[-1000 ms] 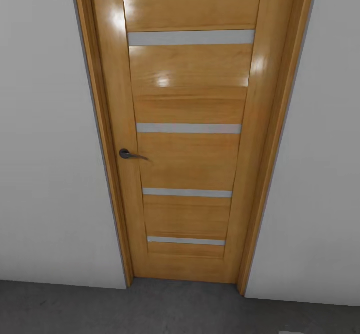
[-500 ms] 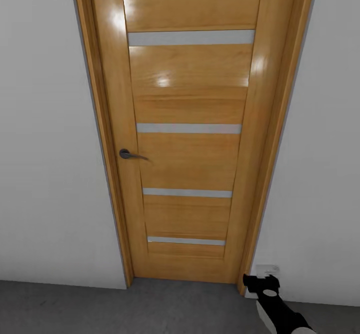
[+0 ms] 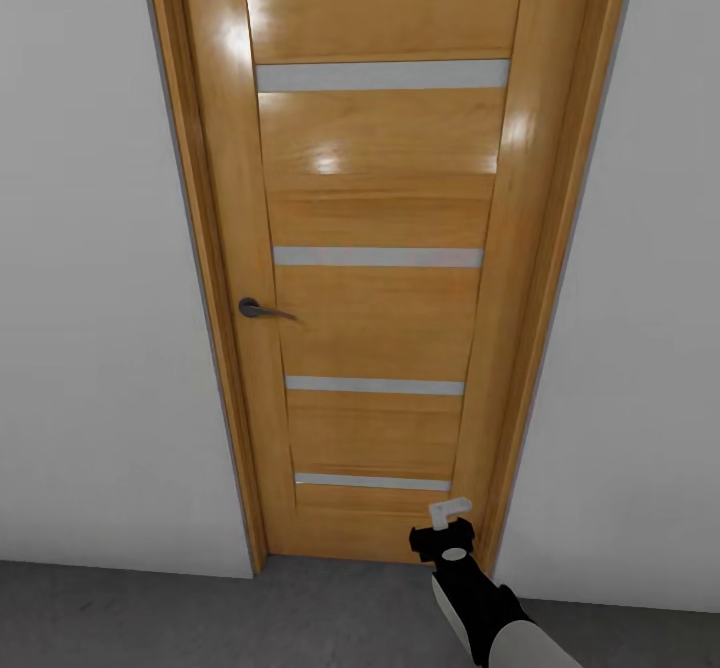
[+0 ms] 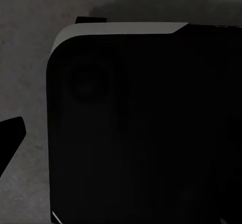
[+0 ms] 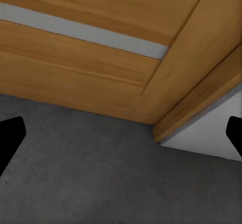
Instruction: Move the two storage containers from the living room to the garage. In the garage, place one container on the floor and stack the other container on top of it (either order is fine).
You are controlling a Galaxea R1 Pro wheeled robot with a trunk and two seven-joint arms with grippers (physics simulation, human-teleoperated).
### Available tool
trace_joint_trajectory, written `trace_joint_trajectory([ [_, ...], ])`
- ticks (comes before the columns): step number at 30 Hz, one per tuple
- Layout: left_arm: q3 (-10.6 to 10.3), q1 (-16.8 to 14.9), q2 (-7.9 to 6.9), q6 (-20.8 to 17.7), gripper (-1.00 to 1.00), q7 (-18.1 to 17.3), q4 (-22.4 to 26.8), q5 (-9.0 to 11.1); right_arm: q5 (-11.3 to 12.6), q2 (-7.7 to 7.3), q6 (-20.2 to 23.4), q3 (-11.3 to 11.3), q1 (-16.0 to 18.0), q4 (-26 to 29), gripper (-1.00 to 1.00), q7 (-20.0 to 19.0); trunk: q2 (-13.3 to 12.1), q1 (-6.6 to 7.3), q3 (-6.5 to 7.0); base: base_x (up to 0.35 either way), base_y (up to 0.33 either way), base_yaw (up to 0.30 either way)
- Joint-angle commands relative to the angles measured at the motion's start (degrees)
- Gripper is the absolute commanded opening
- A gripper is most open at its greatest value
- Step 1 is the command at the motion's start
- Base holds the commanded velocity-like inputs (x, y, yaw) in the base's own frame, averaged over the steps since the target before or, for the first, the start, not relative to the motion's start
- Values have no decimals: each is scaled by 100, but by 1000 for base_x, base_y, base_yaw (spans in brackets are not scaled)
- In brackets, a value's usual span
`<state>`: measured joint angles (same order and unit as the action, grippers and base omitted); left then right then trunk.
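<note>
— Facing a shut door (image 3: 375, 278), is that what the robot is doing?

— Yes. It is standing square before a glossy, honey-coloured wooden leaf with four pale frosted strips set across it. White plain walls are flanking the frame, and the floor (image 3: 150, 618) below is showing dark grey, mottled like concrete.

— So which way is the handle (image 3: 262, 310) lying from the right pincer (image 3: 448, 528)?

— Up and across to the left. The small dark lever is sitting at the door's left edge, its long axis running level and pointing toward the middle of the leaf. The right pincer is hovering low, near the bottom right corner of the leaf, beside the frame, well apart from the lever. I judge that reaching the lever is going to call for a long rise and a sweep left, so the left arm may be the nearer one, though I am not seeing how it is placed.

— And its fingers?

— Spread wide: in the right wrist view the two dark tips (image 5: 10, 138) are sitting at opposite edges, with nothing between them but floor and the door's foot.

— The left pincer?

— I cannot tell. The left wrist view is looking at a dark, rounded black housing (image 4: 141, 128) with a pale rim, over grey floor.

— And the containers?

— They are appearing nowhere in these views; where they are sitting I cannot say.
</note>
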<state>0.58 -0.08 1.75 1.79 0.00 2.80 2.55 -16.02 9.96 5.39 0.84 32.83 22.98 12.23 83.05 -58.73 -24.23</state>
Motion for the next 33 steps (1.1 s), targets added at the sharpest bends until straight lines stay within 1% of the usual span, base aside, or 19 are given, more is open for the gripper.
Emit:
trace_joint_trajectory([
  [1,3,-1,1,14,100,0,1,27,-73,3,41,8,2,9,100,4,3,0,-6,0,0,0],
  [12,8,-1,9,14,100,0,1,27,-128,3,-17,12,4,22,100,-35,3,0,-6,0,0,0],
  [21,10,-1,10,14,100,0,1,27,-137,3,-323,13,4,15,100,-17,3,0,-6,0,0,0],
  [33,6,-1,10,14,100,0,1,27,-156,3,-322,8,4,6,100,41,3,0,-6,0,0,0],
])
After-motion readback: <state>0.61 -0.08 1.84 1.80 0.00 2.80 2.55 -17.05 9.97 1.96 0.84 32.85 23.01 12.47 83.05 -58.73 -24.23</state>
